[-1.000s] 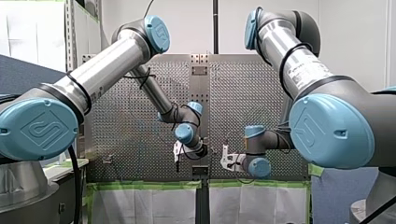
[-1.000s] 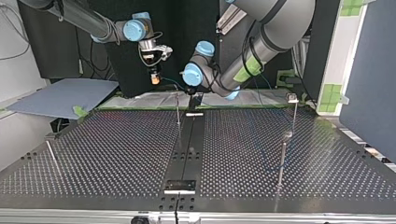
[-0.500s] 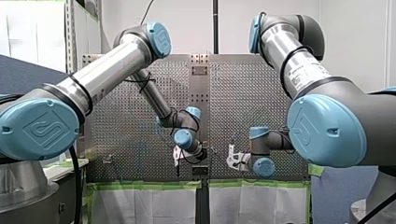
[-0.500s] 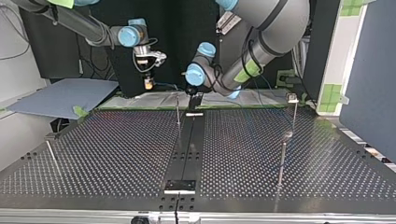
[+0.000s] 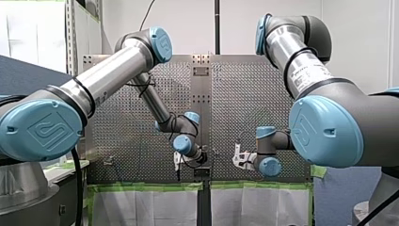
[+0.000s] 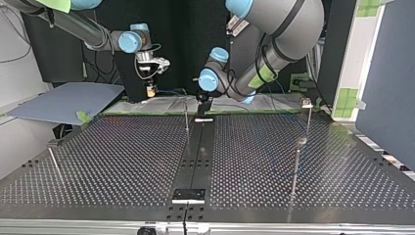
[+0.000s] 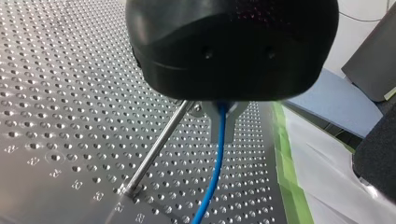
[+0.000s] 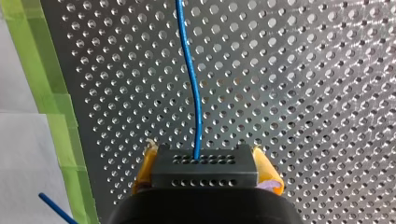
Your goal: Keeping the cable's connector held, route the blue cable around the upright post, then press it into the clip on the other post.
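Note:
In the right wrist view my right gripper (image 8: 205, 161) has its yellow pads (image 8: 146, 164) shut on the black connector block (image 8: 205, 175). The blue cable (image 8: 188, 70) runs straight ahead from the block over the perforated table. In the left wrist view my left gripper (image 7: 221, 116) is shut on the blue cable (image 7: 214, 172), which hangs down from its metal fingers. A thin upright post (image 7: 156, 148) stands right beside it. In the top view my right gripper (image 6: 150, 90) hovers at the back left and my left gripper (image 6: 202, 99) by the middle post (image 6: 186, 115).
A post with a clip on top (image 6: 307, 104) stands at the top view's back right, with another post (image 6: 295, 162) in front of it. A leaning rod (image 6: 54, 162) is at the left. Green tape (image 8: 51, 107) edges the table. A black centre strip (image 6: 195, 156) crosses it.
My right gripper has carried the connector toward the top view's left, drawing the cable out. My left gripper has dropped slightly beside the middle post.

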